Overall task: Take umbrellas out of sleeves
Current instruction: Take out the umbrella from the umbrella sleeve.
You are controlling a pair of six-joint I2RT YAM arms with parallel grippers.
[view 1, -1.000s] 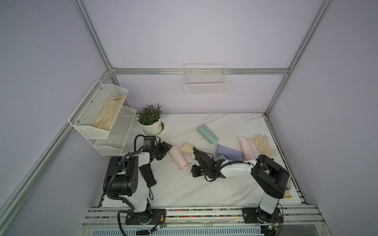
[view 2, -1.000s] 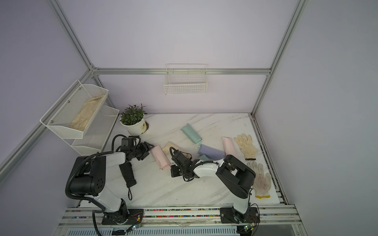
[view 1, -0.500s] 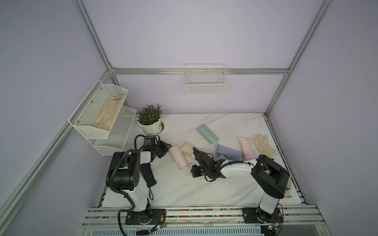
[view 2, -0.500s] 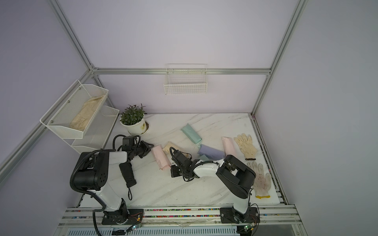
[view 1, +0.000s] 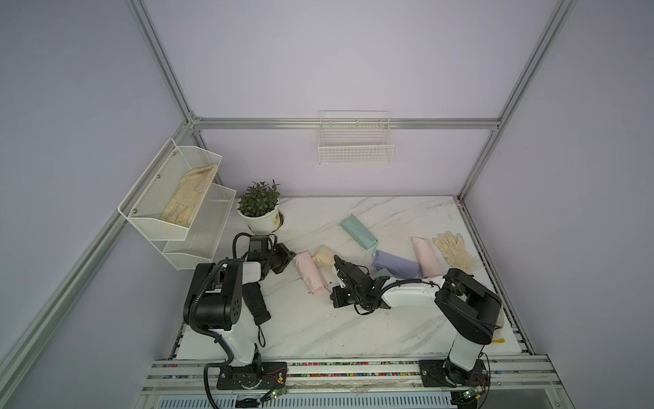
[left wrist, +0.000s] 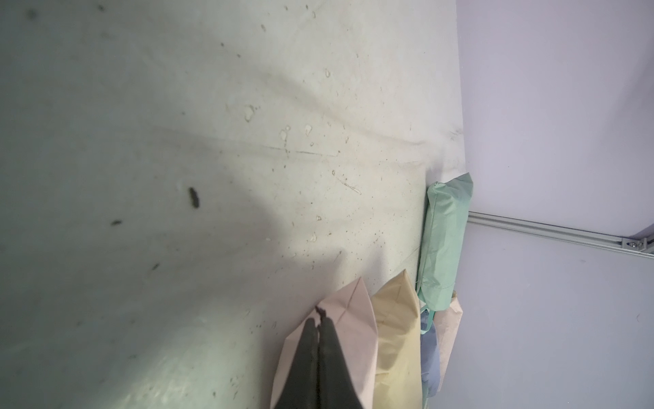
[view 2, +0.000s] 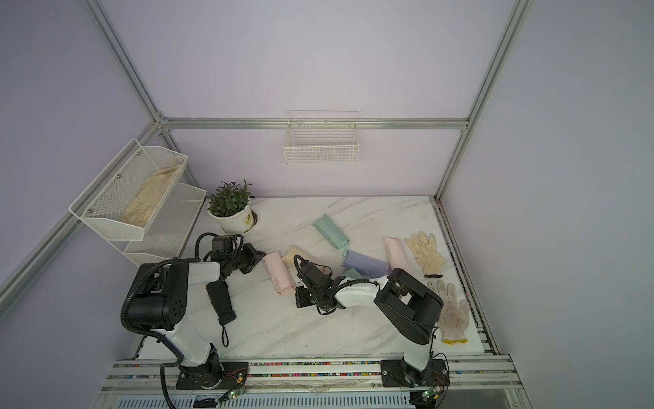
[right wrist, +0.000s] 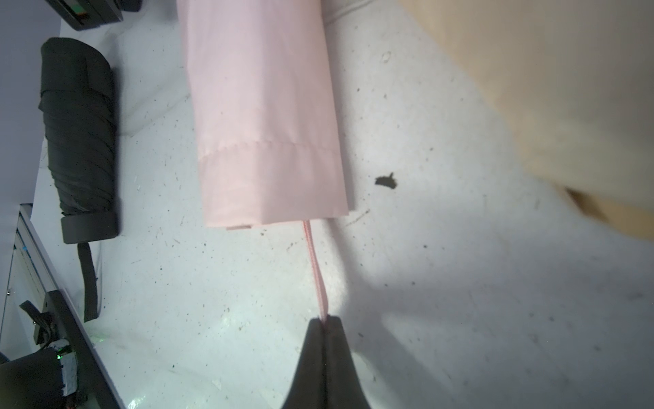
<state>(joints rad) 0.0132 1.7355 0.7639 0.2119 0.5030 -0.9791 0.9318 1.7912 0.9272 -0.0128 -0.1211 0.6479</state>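
Observation:
A pink sleeve (view 1: 309, 272) (view 2: 279, 272) lies between my two grippers, and the umbrella inside it is hidden. Only that umbrella's pink wrist loop (right wrist: 315, 269) comes out of the sleeve's open end (right wrist: 272, 184). My right gripper (right wrist: 323, 320) (view 1: 328, 295) is shut on that loop. My left gripper (left wrist: 320, 320) (view 1: 293, 256) is shut on the sleeve's closed far end (left wrist: 354, 329). A black umbrella (view 1: 256, 301) (right wrist: 83, 141) lies bare beside the left arm. Yellow (view 1: 323, 255), mint (view 1: 357, 232), lilac (view 1: 396, 267) and pink (view 1: 426, 256) sleeves lie further right.
A potted plant (view 1: 260, 209) stands at the back left. Beside it a white mesh rack (view 1: 177, 198) holds a beige cloth. A wire basket (view 1: 355, 148) hangs on the back wall. Cream work gloves (view 1: 453, 249) (view 2: 453, 315) lie along the table's right edge.
My left gripper has closed on the far end of the pink sleeve. The right gripper has stayed shut on the loop.

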